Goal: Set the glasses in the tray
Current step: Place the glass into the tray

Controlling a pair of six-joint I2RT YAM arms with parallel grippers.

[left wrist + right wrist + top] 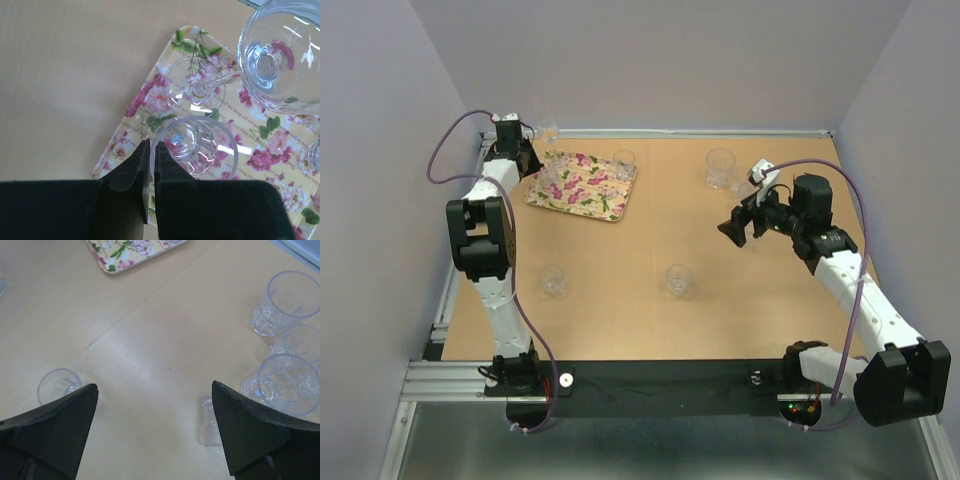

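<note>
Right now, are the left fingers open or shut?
Shut on a glass: the left fingers pinch its rim, over the tray.

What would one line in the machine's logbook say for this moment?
left hand: shut on glass rim, over tray | right hand: open, empty, above table

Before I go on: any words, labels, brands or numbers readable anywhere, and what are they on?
Tray: what looks like faint script between the flowers, too blurred to read.
Glass pinched by the left gripper: no marking visible.
Other glasses: no marking visible.
Nothing else readable in any view.
</note>
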